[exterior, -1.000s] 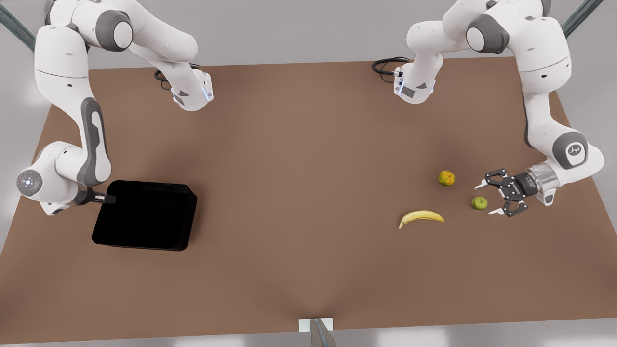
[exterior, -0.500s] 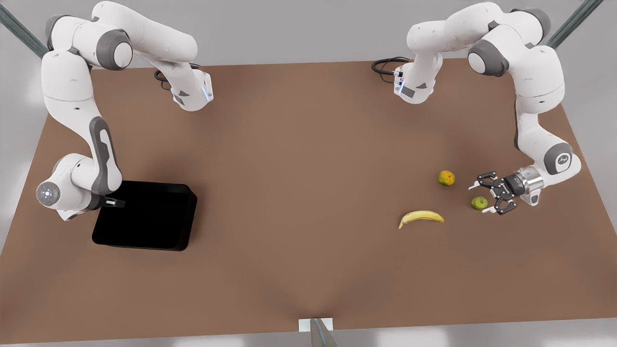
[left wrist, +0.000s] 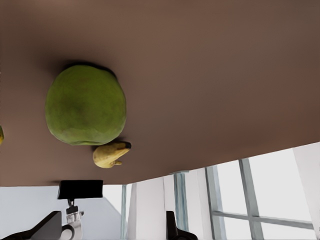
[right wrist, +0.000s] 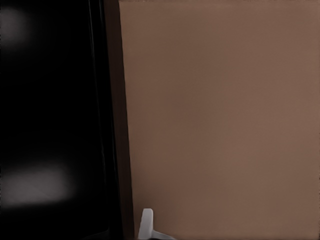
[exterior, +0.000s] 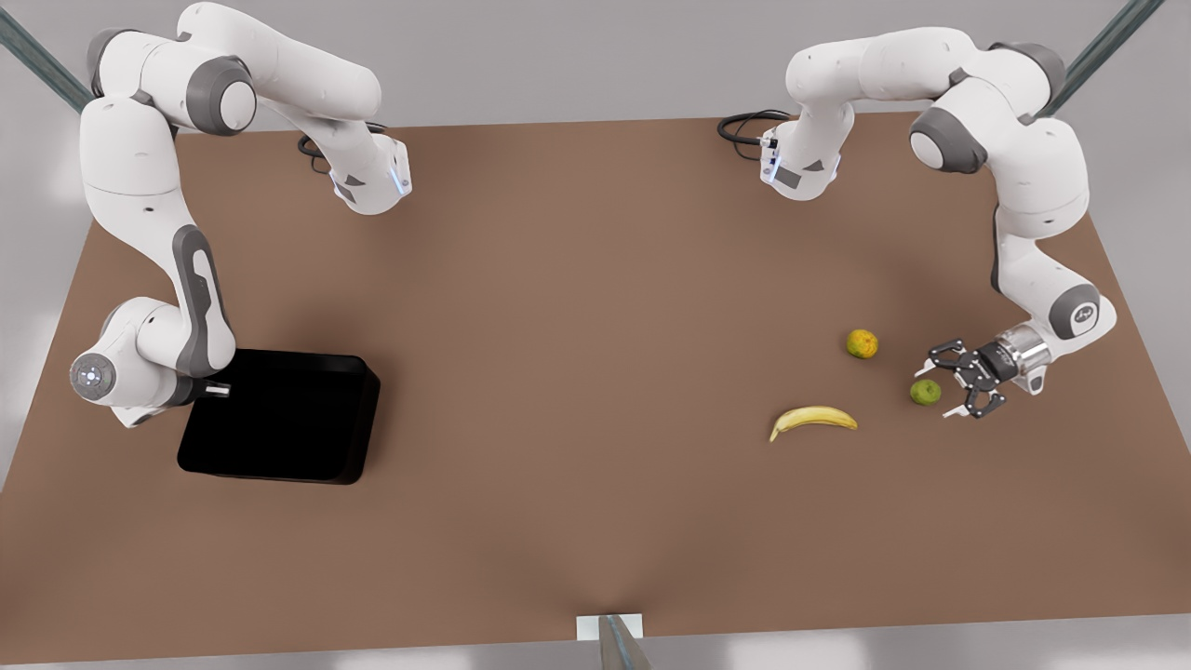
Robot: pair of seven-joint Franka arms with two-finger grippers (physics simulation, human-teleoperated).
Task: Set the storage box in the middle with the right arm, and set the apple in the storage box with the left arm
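The black storage box [exterior: 279, 416] sits on the table at the front view's left. My right gripper [exterior: 216, 391] is at the middle of its outer side wall, and the right wrist view shows that glossy wall [right wrist: 107, 125] close up. The green apple [exterior: 925, 392] rests on the table at the front view's right. My left gripper [exterior: 938, 392] is open, low over the table, with its claw fingers spread to either side of the apple's outer half. In the left wrist view the apple [left wrist: 85, 105] looms close.
A banana [exterior: 812, 418] lies just inward of the apple, and an orange-yellow fruit [exterior: 863, 343] sits behind it. The banana [left wrist: 111, 154] also appears past the apple in the left wrist view. The brown table [exterior: 577, 326] is bare between the box and the fruit.
The left gripper has dropped lower and closed in on the apple, still open. The right gripper shifted onto the box's side wall, then held. Box and fruit have not moved.
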